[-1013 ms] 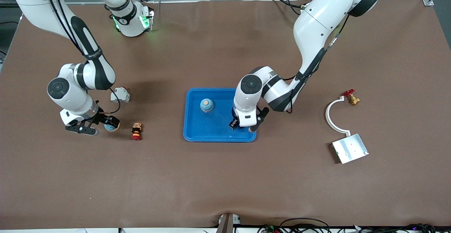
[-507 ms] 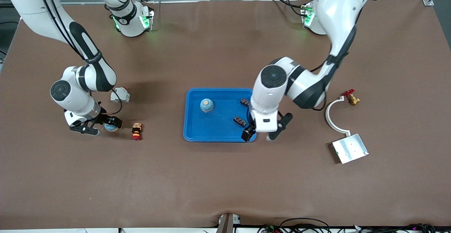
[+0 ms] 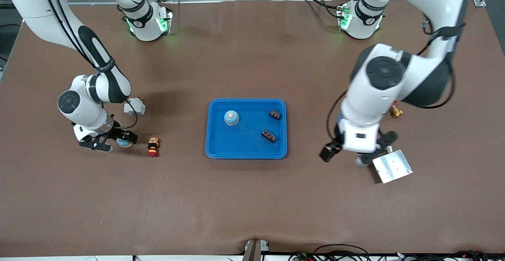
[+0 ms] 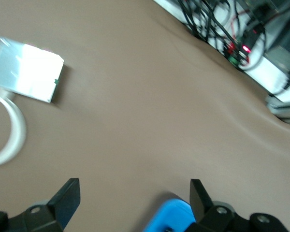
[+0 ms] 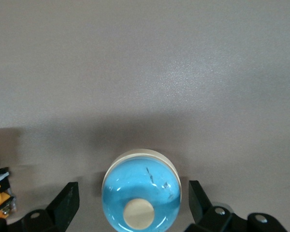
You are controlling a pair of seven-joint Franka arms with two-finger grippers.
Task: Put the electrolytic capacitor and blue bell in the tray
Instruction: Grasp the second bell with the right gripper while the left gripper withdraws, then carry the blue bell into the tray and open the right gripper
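Observation:
The bright blue tray [image 3: 215, 146] lies mid-table. In it are a blue bell with a cream button [image 3: 231, 117] and two small black parts [image 3: 275, 114] [image 3: 268, 136]. A second blue bell [image 3: 123, 143] stands on the table toward the right arm's end. My right gripper [image 3: 111, 141] is low around it, open. In the right wrist view this bell [image 5: 141, 193] sits between the fingers [image 5: 63, 203] without touching them. My left gripper [image 3: 347, 154] is open and empty, over the table between the tray and a silver plate. The left wrist view shows a tray corner [image 4: 171, 217].
A stacked red, orange and black toy [image 3: 152, 147] stands beside the gripped-around bell, with a grey-white block [image 3: 135, 106] farther from the camera. The silver plate [image 3: 392, 166], a white curved bracket [image 4: 12, 135] and a brass valve [image 3: 395, 111] lie toward the left arm's end.
My left gripper has risen out of the tray and swung toward the left arm's end, leaving two black parts in the tray. My right gripper has barely moved around the bell.

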